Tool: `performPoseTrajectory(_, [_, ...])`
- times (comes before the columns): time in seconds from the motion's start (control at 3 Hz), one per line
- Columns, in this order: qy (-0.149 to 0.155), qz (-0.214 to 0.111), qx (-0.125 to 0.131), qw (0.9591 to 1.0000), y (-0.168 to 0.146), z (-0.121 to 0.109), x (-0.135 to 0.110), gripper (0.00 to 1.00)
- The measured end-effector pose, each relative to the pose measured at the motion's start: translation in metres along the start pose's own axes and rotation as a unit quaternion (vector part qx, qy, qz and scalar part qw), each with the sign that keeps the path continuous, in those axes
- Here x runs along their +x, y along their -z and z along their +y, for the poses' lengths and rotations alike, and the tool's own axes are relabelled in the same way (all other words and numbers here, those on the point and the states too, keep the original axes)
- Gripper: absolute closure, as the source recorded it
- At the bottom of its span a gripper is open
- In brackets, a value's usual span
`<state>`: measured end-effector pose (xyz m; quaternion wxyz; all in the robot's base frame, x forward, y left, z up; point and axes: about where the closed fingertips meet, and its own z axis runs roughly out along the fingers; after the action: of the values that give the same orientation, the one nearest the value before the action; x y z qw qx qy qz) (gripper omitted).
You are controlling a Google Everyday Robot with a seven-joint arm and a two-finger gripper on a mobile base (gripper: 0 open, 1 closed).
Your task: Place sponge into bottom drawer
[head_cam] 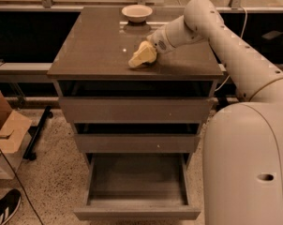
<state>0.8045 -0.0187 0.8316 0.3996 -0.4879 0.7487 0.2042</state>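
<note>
The counter [94,50] is a flat, dark grey-brown top with a slight gloss, and it shows a faint reflection below the bowl [137,13]. That round cream bowl stands upright near the far edge, a little right of the middle. Well apart from it, toward the front right, the pale-yellow sponge [142,55] sits tilted, its lower end touching the surface. The gripper [152,47] is at the sponge's upper end, low over the counter, reaching in from the right.
</note>
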Motion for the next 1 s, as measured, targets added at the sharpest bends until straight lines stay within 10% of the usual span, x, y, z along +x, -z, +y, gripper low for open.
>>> performPoseTrajectory(1.0, [-0.009, -0.001, 0.031, 0.9995, 0.051, 0.003, 0.018, 0.88])
